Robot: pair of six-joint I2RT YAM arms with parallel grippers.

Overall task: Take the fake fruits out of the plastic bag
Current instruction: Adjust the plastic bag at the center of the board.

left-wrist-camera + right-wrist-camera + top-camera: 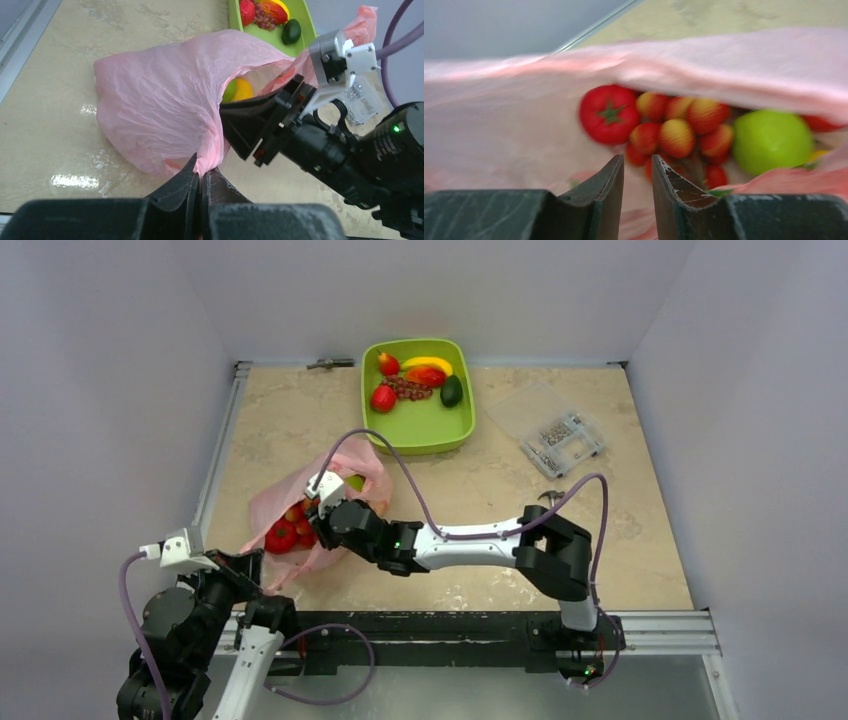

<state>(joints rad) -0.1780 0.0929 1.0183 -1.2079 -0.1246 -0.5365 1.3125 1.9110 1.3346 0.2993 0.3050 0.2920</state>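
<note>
At the bag [155, 100] mouth, left fingers [186, 187] pinch the rim; right fingers [610, 195], slightly spread, should open wider and close squarely on the tomato [608, 120].

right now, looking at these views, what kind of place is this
Probably a robot lab test cell, not a kitchen: blank grey walls box in a marble-patterned table, an aluminium rail edges it, and the fake fruits in the plastic bag look like props.
</note>
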